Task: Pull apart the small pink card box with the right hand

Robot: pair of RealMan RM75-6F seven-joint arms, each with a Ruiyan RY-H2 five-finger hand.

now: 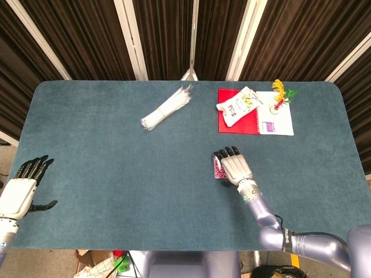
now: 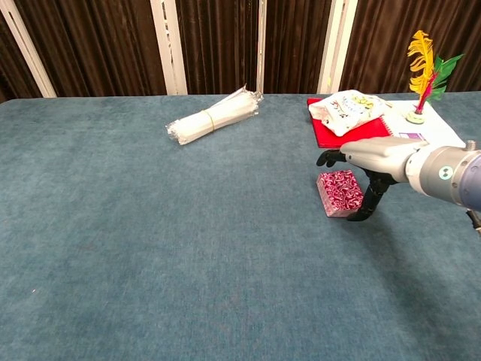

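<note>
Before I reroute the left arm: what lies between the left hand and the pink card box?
Only bare blue tabletop between left hand and pink card box, per head view.

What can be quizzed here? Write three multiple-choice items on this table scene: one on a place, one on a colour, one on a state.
1. Where does the snack packet lie?
A. on the red notebook
B. beside the pink card box
C. under the straw bundle

2. What colour is the table cover?
A. white
B. teal blue
C. orange

3. How is the right hand placed?
A. resting off the table
B. lifting the box high
C. spread over the pink card box, which lies on the table

Answers: 1 A, the packet overlaps the notebook's red cover. 2 B, the cloth is teal blue in both views. 3 C, the chest view shows the fingers above the box and the thumb down at its side.
</note>
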